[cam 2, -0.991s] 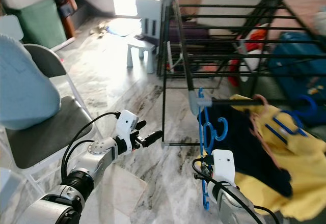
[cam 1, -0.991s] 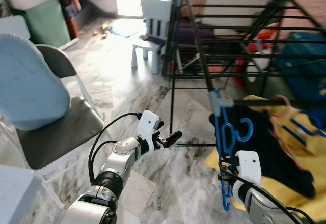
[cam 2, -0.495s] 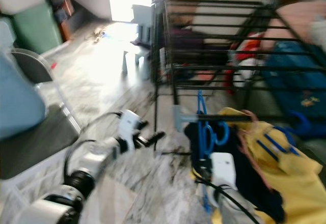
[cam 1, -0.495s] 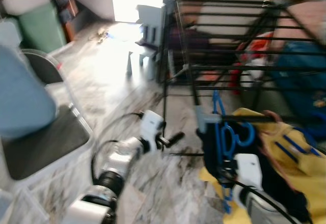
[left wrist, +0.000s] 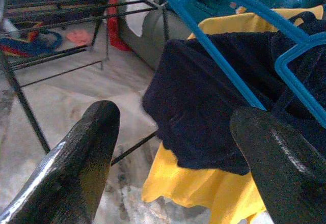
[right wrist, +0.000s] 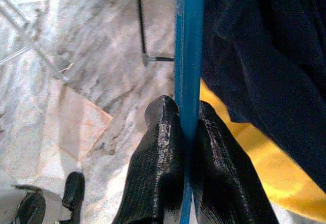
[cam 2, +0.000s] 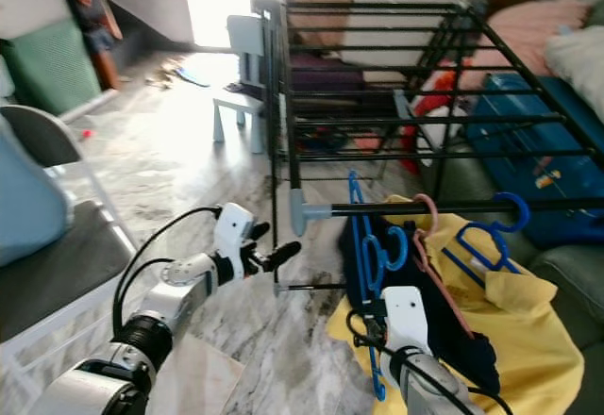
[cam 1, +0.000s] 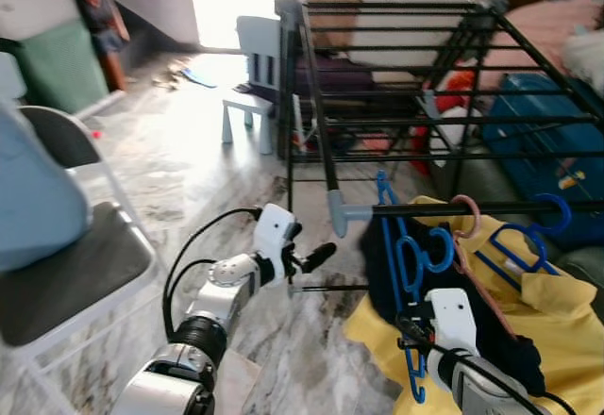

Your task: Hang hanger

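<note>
Fingers (right wrist: 163, 183) of the right gripper (right wrist: 187, 132) press together on the straight bar of a blue hanger (right wrist: 188, 56), a pinch the right wrist view makes plain; from the head views the white wrist block hides that grip, and the fingers themselves cannot be made out. The same hanger (cam 1: 404, 273) is held near the left end of the nearest rail of a black drying rack (cam 1: 396, 66), with its hook free below the rail and its long axis running almost straight up and down to a tip beside the right wrist. A dark garment (cam 1: 491, 330) and a yellow cloth (cam 1: 566, 340) drape beside and behind it. One more blue hanger (cam 1: 524, 245) and a pink one sit farther right on the rail.

Left of the rack, the left gripper (cam 1: 311, 257) reaches out above the marble floor (cam 1: 189, 160), and its wrist view shows the two fingers (left wrist: 86, 152) spread wide with nothing between them. A chair (cam 1: 66, 264) at the left is cut off by the frame edge.
</note>
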You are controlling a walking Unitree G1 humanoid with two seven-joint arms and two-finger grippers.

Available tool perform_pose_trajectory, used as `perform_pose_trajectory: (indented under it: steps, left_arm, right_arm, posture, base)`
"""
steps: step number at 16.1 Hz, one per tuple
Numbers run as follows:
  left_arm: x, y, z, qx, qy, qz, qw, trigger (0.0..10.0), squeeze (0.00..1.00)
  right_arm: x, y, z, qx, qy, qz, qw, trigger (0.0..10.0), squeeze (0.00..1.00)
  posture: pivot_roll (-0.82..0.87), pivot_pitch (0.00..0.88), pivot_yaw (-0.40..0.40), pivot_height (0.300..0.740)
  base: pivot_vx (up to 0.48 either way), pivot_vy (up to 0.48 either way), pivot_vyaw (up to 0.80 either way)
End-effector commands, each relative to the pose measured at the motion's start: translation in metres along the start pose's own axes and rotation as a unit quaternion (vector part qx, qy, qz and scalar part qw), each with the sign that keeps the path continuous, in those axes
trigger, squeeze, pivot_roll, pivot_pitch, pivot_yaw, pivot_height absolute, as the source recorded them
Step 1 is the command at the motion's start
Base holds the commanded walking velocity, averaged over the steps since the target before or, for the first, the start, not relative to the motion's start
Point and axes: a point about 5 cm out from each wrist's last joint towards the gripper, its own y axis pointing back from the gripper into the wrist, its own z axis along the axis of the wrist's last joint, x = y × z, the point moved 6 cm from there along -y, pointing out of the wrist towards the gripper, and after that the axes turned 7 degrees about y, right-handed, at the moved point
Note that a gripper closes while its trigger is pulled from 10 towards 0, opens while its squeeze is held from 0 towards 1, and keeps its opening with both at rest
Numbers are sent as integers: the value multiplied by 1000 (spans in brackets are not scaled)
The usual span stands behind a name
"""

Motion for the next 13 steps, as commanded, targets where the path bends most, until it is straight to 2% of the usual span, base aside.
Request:
perform_pose_trajectory:
  steps: [1,5,7,8,10,13]
  left_arm:
    - [-3,-2,0,3,-3,-4,1000,10000,0]
    - [-4,-3,0,6,-3,-5,1000,10000,0]
    - [-4,-3,-1,10,-3,-4,1000,10000,0]
    - [-5,-4,-1,12,-5,-6,1000,10000,0]
    - [-5,-4,-1,10,-4,-7,1000,10000,0]
    - [-3,-3,-4,14,0,-1,1000,10000,0]
  right_arm:
    - [1,5,8,-12,13,2,1000,10000,0]
    - [7,3,21,-24,11,16,1000,10000,0]
    - [5,-2,26,-22,8,15,1000,10000,0]
    - [6,-9,34,-25,22,19,999,10000,0]
    - [8,-12,46,-35,30,26,999,10000,0]
    - [12,-20,52,-27,29,36,999,10000,0]
  posture:
    - [-64,0,-25,740]
    - [-66,0,-23,740]
    - [-64,0,-22,740]
    - [-60,0,-24,740]
    - [-55,0,-29,740]
    - [-57,0,-32,740]
  base:
    - [0,0,0]
    - [0,0,0]
    - [0,0,0]
    - [0,0,0]
    - [0,0,0]
    - [0,0,0]
